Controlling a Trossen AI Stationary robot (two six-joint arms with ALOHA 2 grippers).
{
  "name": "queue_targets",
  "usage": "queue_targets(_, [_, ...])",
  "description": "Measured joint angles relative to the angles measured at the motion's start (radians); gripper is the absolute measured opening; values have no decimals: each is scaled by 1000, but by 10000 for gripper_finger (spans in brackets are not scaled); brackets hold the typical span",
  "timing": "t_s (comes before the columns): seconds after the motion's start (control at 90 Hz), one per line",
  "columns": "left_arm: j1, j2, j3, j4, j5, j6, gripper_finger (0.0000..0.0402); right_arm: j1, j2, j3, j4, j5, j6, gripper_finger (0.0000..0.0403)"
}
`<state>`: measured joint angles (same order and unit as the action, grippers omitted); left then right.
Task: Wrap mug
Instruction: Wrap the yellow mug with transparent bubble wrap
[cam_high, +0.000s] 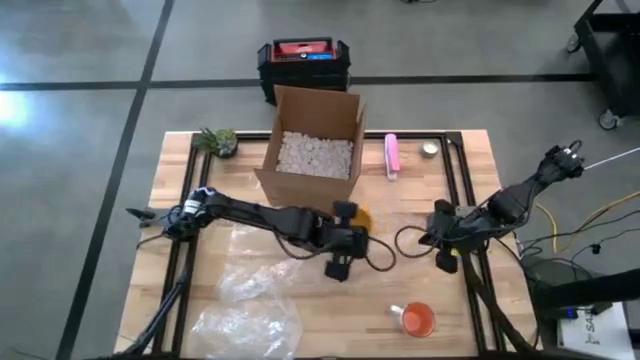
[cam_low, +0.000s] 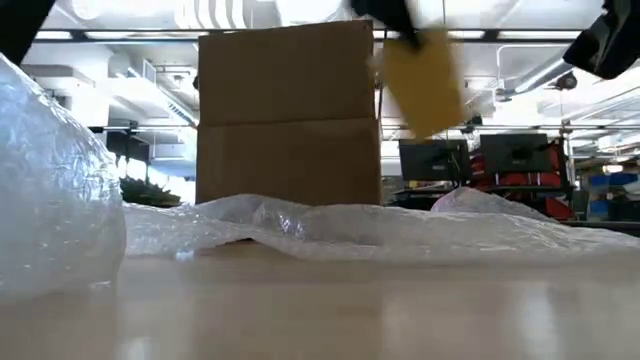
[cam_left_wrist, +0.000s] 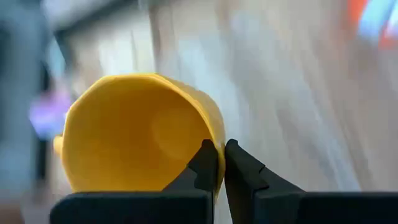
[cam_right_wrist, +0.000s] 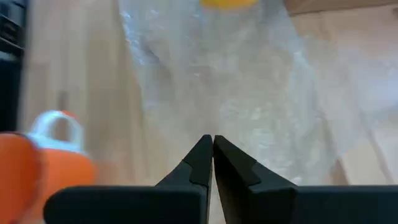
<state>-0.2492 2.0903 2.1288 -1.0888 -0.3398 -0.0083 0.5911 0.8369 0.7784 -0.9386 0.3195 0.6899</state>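
Note:
A yellow mug hangs in the air near the table's middle, in front of the cardboard box; my left gripper is shut on it. In the low view the yellow mug is tilted, well above the bubble wrap that lies spread on the table. My right gripper is shut right of the mug, raised above the wrap, and holds nothing. An orange mug with a white handle stands near the front edge. My left gripper holds the yellow mug by its wall at the rim. One finger is inside the mug and the other is outside. The mug is lifted clear of the table and tilted, with its open mouth toward the wrist camera.
An open cardboard box holding white packing peanuts stands at the table's far middle. A small plant is at the far left, and a pink object lies right of the box. More crumpled bubble wrap sits at the front left.

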Motion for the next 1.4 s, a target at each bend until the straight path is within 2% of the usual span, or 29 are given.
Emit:
queue_targets(0.089, [-5,-20,-2,-99,24,-125,1,0,47,0,19,26,-9,0])
queue_targets(0.178, [-15,-28,-55,-141,28,-191,1,0,102,0,51,38,-30,0])
queue_targets(0.389, [-21,-16,-252,-45,111,-260,1,0,230,-1,89,82,-55,0])
queue_targets(0.622, [-23,-23,-356,109,141,-236,0,0,351,-1,93,93,-31,0])
queue_targets(0.844, [-23,-27,-360,111,163,-237,19,0,432,-1,106,96,-9,0])
queue_targets(1.078, [-23,-63,-311,75,172,-253,101,-1,418,0,106,92,69,8])
queue_targets(1.244, [-23,-67,-209,-74,159,-249,161,-13,376,10,105,65,167,59])
queue_targets(1.4, [-39,-119,-140,-252,35,-301,182,-28,332,23,100,63,194,128])
